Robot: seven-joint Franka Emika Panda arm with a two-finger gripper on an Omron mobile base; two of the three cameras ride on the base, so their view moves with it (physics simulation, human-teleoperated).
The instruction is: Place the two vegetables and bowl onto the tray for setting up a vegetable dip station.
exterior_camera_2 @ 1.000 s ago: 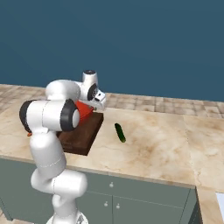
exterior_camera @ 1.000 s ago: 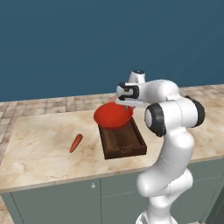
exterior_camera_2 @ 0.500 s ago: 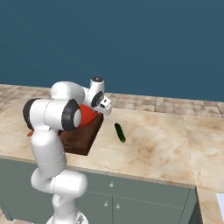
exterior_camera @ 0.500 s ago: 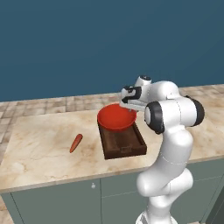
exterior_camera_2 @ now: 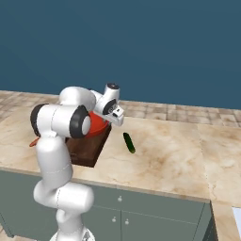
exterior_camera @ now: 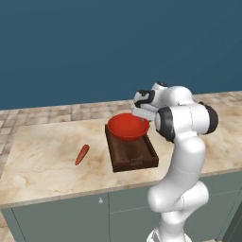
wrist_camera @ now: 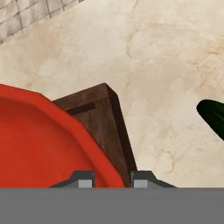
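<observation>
Item 1. Dark brown rectangular wooden tray with raised rim (exterior_camera: 134,155): set lengthwise on the beige marbled stone counter (exterior_camera: 42,165), its near short end close to the counter's front edge. A corner of the rim is seen in the hand view (wrist_camera: 103,103).

Item 2. Wide, shallow, glossy red round bowl (exterior_camera: 126,125): seated over the far end of the tray, its rim overhanging the tray's sides. In the right base view only a red sliver (exterior_camera_2: 97,124) is seen past the arm; in the hand view it lies at the left (wrist_camera: 39,144).

Item 3. Small tapered orange-red carrot (exterior_camera: 82,154): lying on the counter to the left of the tray, well apart from it, roughly midway between the front and back edges.

Item 4. Slim dark green cucumber (exterior_camera_2: 128,142): lying on the counter to the right of the tray, near it but not touching. One dark end shows at the right edge of the hand view (wrist_camera: 213,116).

Item 5. Two-finger gripper (exterior_camera: 142,112) of the white arm: held at the right rim of the bowl, also seen from the other side (exterior_camera_2: 116,119). In the hand view the two tips (wrist_camera: 110,178) stand apart with a small gap, the bowl's rim lying in that gap; whether the rim is actually pinched cannot be told.

No brands, labels or writing are legible on any item.
</observation>
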